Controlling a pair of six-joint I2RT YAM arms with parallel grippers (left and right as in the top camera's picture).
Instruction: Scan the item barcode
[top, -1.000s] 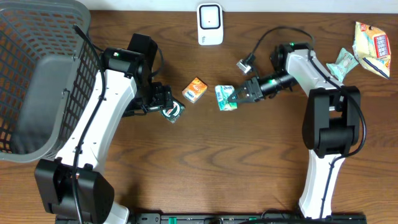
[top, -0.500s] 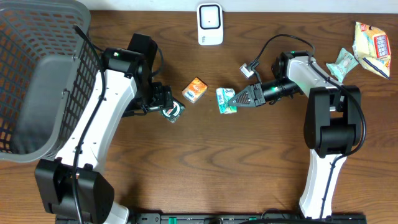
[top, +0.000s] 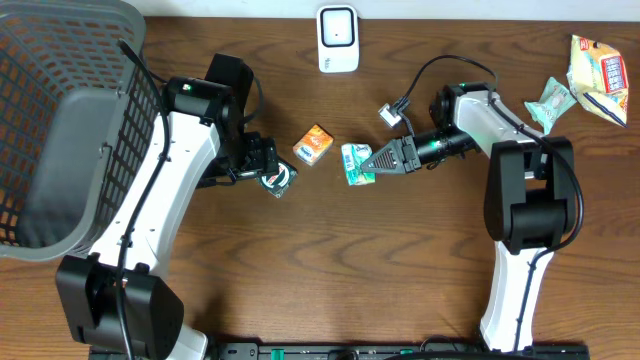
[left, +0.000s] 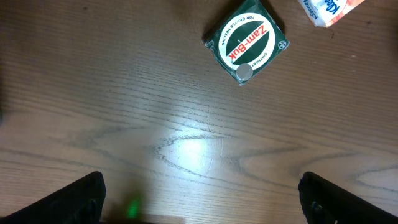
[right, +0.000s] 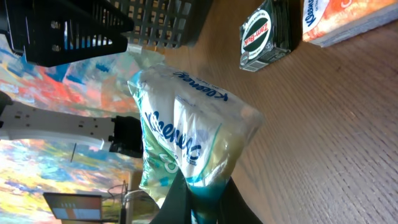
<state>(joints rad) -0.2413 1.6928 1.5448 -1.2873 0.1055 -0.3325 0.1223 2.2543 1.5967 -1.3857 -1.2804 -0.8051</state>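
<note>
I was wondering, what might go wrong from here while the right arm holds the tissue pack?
1. The right gripper pinches only a soft end of the tissue pack, so it may slip or twist.
2. The orange box lies close beside the pack; a low swing toward the scanner could knock it.
3. No barcode shows, so the wrong face might meet the scanner.
</note>
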